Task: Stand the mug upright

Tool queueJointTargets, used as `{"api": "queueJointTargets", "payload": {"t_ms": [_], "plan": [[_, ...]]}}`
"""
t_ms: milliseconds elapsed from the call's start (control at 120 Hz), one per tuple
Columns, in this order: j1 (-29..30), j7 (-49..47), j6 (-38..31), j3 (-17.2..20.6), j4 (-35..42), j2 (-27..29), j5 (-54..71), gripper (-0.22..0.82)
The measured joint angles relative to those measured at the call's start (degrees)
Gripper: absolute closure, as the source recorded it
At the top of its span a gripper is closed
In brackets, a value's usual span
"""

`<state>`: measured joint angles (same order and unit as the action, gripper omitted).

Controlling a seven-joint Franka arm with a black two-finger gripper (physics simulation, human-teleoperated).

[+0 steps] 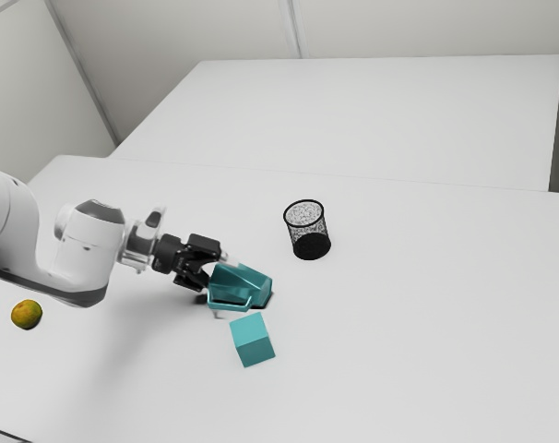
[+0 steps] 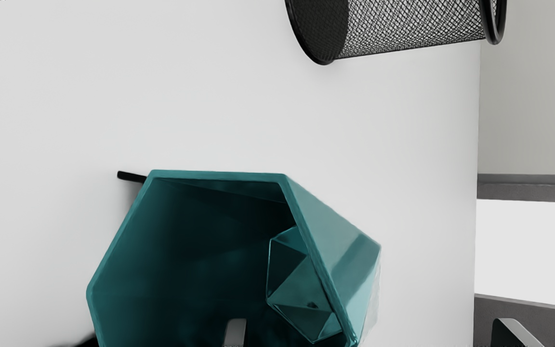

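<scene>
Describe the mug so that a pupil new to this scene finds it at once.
On the white table, follow the arm to its fingers. The teal mug lies there on its side. Unlike the teal cube nearby, it has an open mouth.

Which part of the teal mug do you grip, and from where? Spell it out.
Grip the mug by its rim wall, approaching from the mouth side, one finger inside, one outside. It lies sideways, mouth facing the tool, and that wall looks thin enough to pinch.
</scene>
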<state>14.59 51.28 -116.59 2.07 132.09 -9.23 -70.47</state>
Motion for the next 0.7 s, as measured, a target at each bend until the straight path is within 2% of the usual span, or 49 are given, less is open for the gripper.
{"api": "queueJointTargets", "payload": {"t_ms": [375,525,700], "plan": [[-0.4,0.2,-0.1,0.1,-0.1,0.2,0.0,0.58],[-0.4,0.1,-0.2,0.1,-0.1,0.5,0.1,0.68],[-0.4,0.0,-0.2,0.1,0.0,2.3,0.3,0.75]]}}
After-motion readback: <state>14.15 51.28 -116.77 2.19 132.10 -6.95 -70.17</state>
